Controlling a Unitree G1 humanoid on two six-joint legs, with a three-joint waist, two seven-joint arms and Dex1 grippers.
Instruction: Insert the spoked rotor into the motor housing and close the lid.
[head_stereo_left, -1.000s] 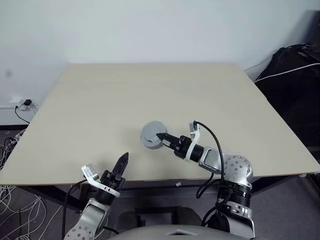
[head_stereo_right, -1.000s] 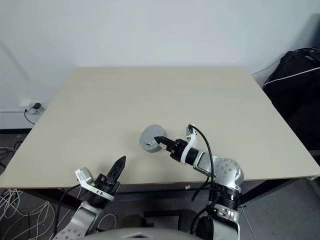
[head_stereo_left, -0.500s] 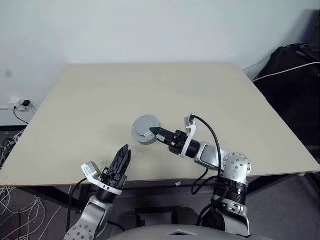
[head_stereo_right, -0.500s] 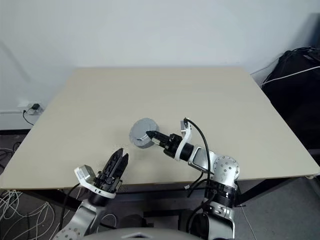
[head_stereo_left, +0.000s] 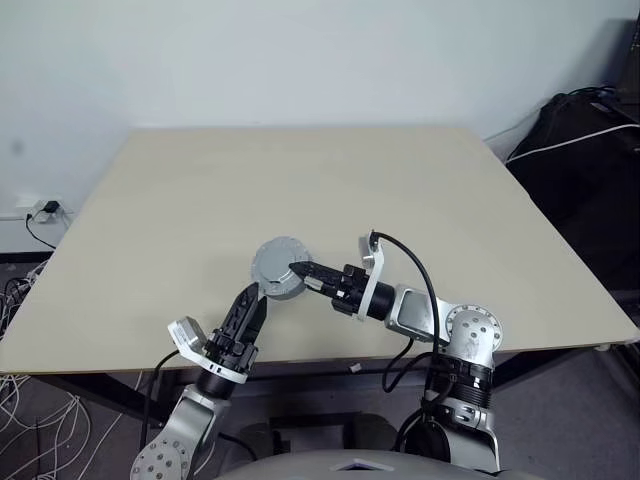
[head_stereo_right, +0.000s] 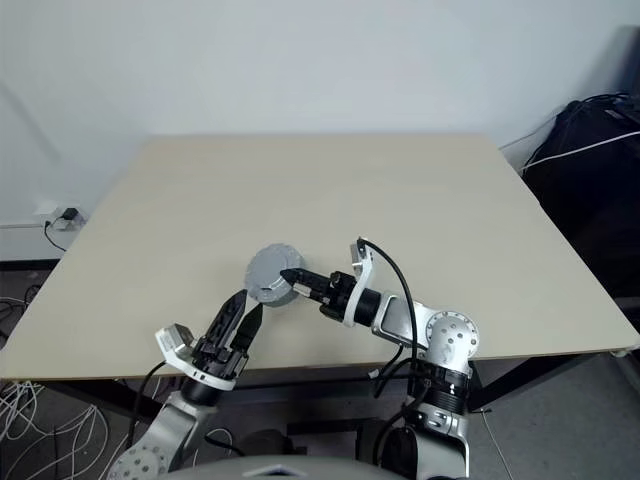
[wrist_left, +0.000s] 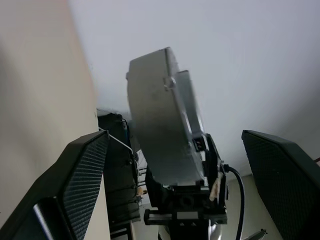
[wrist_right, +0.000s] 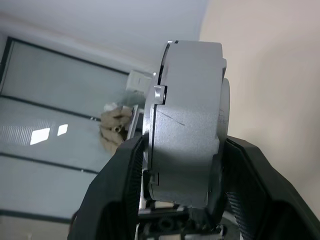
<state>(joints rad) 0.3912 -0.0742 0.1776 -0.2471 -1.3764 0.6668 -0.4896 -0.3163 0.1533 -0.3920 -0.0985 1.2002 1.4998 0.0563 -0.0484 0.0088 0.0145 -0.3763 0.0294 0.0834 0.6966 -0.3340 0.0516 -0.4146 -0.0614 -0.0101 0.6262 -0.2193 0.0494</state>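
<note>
**Grey motor in the air**

While the counter (head_stereo_left: 450, 200) lies bare, the housing (head_stereo_left: 277, 268), a thick grey metal puck, hangs above it, pinched across its flat faces by the right gripper (head_stereo_left: 296, 272). It looks heavy, hard and smooth, so it might slip. The rim seems the safest place to grab. The left gripper (head_stereo_left: 252, 301) waits just below it, spread wide and holding nothing. No words or labels can be read.
</note>
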